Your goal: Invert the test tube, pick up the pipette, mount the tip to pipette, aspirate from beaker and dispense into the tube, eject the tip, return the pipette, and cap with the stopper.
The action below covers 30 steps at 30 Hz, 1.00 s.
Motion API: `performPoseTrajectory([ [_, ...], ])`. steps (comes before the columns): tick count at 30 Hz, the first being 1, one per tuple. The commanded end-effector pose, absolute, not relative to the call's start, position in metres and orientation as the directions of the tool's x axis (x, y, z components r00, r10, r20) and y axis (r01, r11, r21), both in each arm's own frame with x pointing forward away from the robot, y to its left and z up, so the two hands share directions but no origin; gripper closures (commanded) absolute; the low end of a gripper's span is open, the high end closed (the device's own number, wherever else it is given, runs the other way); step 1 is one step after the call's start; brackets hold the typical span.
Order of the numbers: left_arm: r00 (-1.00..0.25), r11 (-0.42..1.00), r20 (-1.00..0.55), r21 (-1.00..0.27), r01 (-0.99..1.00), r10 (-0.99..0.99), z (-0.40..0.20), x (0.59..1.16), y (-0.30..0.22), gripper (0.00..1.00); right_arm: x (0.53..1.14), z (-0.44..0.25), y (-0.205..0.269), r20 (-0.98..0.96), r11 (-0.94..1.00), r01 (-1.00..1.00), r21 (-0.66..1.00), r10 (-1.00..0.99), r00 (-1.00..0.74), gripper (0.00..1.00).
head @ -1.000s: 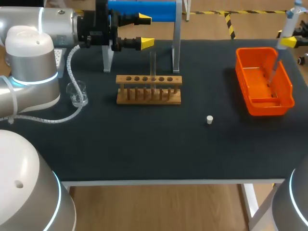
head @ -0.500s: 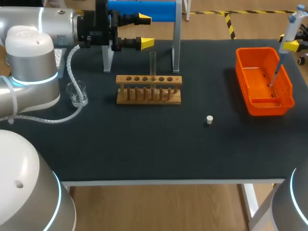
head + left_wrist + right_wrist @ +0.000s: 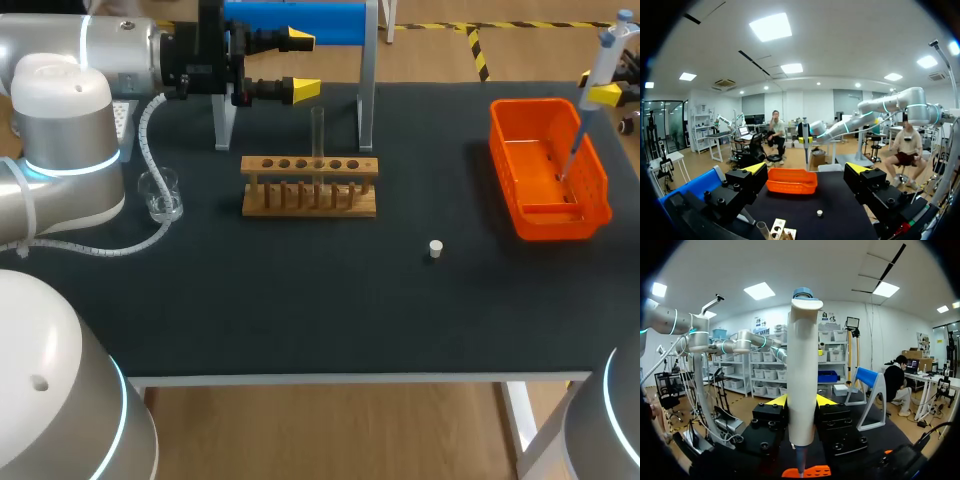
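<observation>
The fingers of the right gripper point(image 3: 802, 401) are closed from both sides on the white body of the pipette point(image 3: 802, 370), which stands upright between them, its plunger end above them. Its thin lower end points down from the fingers into the orange bin point(image 3: 812, 471) directly beneath. I cannot tell whether the tip is on that end, but the eject step is still to come. The next move calls for the pipette to stay still over the bin while the left arm moves toward the test tube.

The left gripper point(image 3: 806, 168) has its fingers wide apart and holds nothing. Just below and ahead of them the test tube point(image 3: 318, 135) stands upright in the wooden rack point(image 3: 310, 165). The white stopper point(image 3: 435, 248) lies on the table farther ahead, between those fingers and the bin, waiting for the capping. The beaker point(image 3: 160, 195) sits behind them, beside the left arm.
</observation>
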<state>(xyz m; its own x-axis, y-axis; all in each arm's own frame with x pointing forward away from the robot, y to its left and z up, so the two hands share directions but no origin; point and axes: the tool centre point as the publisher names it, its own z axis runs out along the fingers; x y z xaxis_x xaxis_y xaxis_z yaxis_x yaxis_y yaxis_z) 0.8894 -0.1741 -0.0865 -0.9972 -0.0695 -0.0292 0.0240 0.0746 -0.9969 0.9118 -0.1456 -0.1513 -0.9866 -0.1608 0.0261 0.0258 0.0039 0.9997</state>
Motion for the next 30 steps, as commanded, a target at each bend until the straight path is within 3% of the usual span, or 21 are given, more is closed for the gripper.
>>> performPoseTrajectory([
  [1, -0.997, 0.071, -0.031, -0.997, 0.026, -0.073, -0.087, 0.889, -0.174, 0.00, 0.914, -0.152, -0.148, 0.026, 0.004, 0.025, 1.000, -0.168, -0.986, 1.00],
  [19, -0.997, 0.071, -0.031, -0.997, 0.026, -0.073, -0.087, 0.889, -0.174, 0.00, 0.914, -0.152, -0.148, 0.026, 0.004, 0.025, 1.000, -0.168, -0.986, 1.00],
  [30, -0.990, 0.104, 0.021, -0.994, -0.036, -0.138, -0.058, 0.911, -0.287, 0.00, 0.914, -0.152, -0.148, 0.026, 0.004, 0.025, 1.000, -0.168, -0.986, 1.00],
])
